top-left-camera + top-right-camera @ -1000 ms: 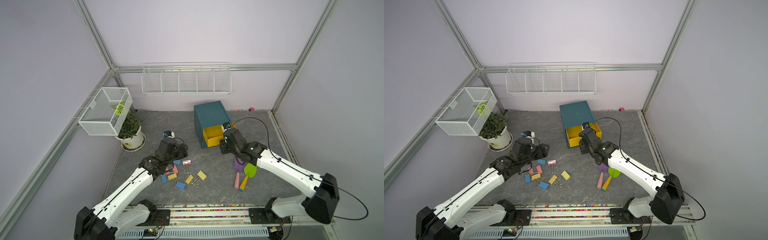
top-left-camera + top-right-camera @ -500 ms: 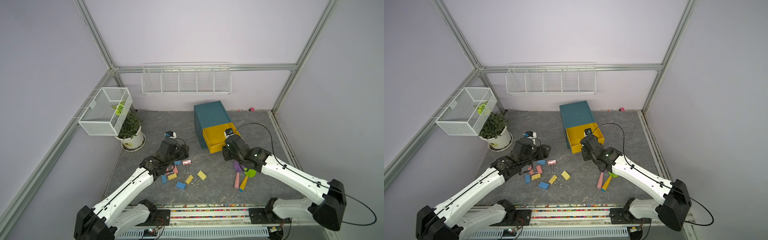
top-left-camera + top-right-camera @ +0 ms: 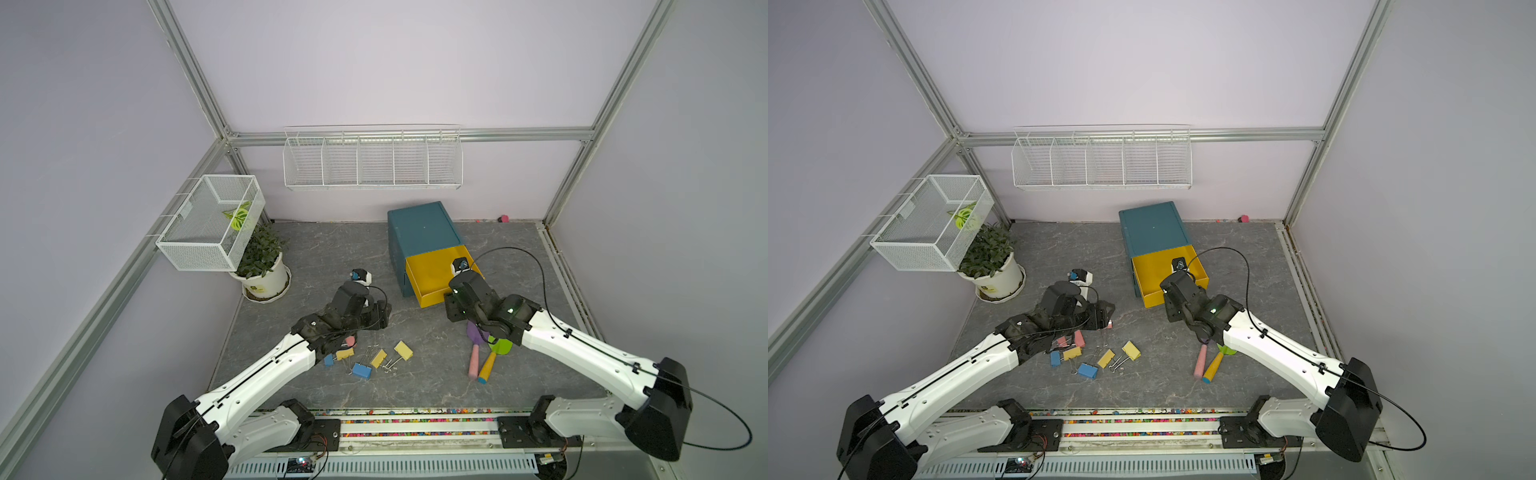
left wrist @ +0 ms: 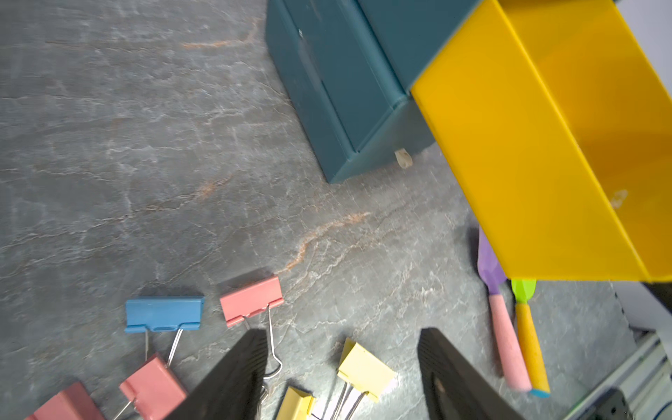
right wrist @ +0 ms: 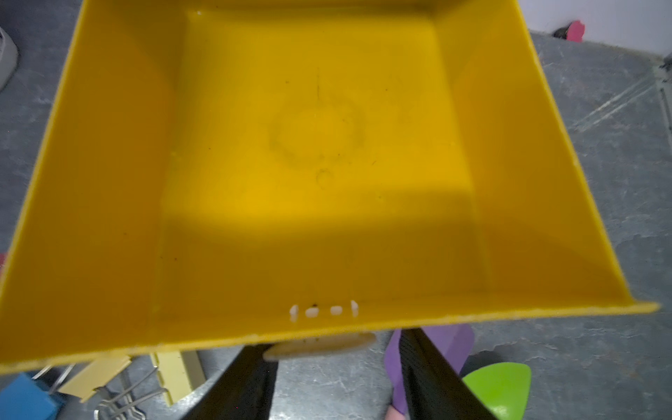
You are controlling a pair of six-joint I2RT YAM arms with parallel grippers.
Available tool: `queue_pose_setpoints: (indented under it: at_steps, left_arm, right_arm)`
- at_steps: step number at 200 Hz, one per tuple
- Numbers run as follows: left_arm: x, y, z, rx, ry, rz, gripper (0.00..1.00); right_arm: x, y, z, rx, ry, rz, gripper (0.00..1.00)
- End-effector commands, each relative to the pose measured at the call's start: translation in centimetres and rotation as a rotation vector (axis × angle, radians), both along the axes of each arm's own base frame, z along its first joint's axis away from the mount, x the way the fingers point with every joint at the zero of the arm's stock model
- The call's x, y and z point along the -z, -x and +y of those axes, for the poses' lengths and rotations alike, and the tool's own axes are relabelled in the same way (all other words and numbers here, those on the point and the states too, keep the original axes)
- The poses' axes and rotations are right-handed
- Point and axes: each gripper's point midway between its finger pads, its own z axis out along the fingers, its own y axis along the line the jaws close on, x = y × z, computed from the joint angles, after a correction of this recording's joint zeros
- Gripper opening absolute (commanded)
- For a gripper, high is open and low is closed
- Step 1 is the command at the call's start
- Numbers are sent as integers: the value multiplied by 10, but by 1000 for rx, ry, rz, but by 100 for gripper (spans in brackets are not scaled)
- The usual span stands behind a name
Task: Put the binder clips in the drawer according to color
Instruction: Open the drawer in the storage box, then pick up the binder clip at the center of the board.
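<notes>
Binder clips (image 4: 251, 300) on floor, near spread left fingers (image 4: 236, 378), ungripped

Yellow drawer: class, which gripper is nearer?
Right. The right gripper is at the front of the yellow drawer; the left gripper hovers over the binder clips, well away.

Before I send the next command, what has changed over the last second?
The right hand drew the yellow drawer a little farther out of the teal cabinet, toward the robot, then began to open at its white pull. The left hand edged slightly toward the drawer above the binder clips, open and empty. The clips, toy shovels and cabinet stayed put.
</notes>
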Motion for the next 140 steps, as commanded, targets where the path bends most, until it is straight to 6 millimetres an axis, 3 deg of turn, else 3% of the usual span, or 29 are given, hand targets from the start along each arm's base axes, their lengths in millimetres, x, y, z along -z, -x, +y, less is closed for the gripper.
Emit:
queue_pose_setpoints:
  at_steps: [1,44,79,108,140]
  left_arm:
    - [6,9,-11,100,-30,-21,73]
    - [28,35,-40,278,-141,-25,73]
    - [78,55,-59,395,-294,1,72]
    - [117,69,-70,445,-356,48,96]
    - [121,73,-75,452,-344,37,98]
  right_arm:
    - [-1,3,-11,37,15,-12,67]
    - [-18,18,-28,48,-8,-27,77]
    - [-30,36,-44,43,-56,-58,83]
    - [-42,50,-55,42,-95,-66,88]
    - [-50,59,-63,42,-114,-72,90]
